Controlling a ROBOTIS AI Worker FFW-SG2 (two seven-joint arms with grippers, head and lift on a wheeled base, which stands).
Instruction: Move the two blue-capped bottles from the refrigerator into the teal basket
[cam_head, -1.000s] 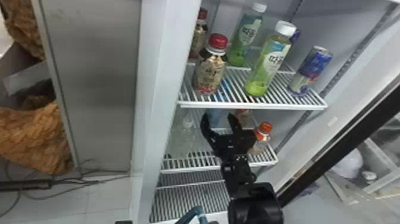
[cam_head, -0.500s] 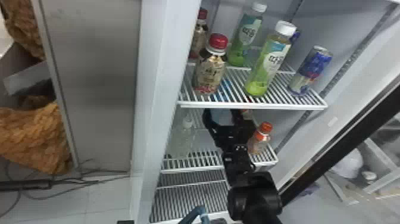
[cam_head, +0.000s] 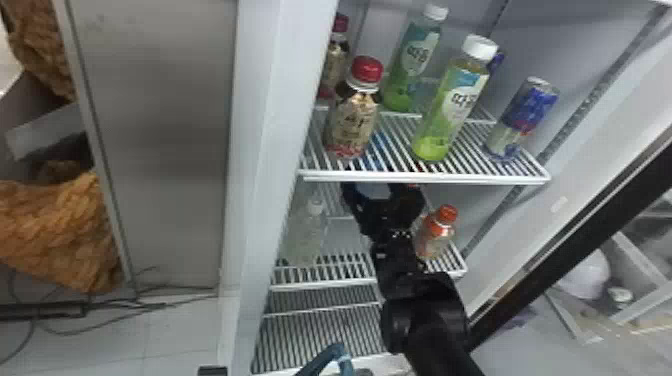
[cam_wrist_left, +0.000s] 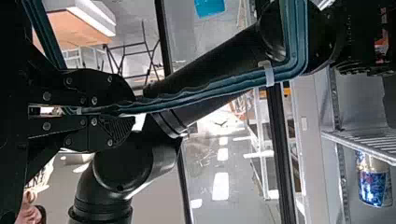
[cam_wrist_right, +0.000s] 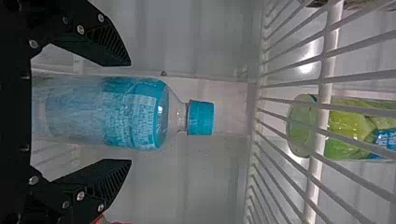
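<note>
Inside the refrigerator, beneath a wire shelf, the right hand has its fingers spread on both sides of an upright blue-capped bottle, probably to fit around it before gripping.

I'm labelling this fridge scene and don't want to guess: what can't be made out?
- Base of the blue-capped bottle: right wrist view, hidden by the right gripper.
- Top of the green bottle above: right wrist view, cut off by the right edge.
- Rear blue can: head view, mostly behind the front green bottle.
- Where the teal handle leads: head view, cut off by the bottom edge.
</note>
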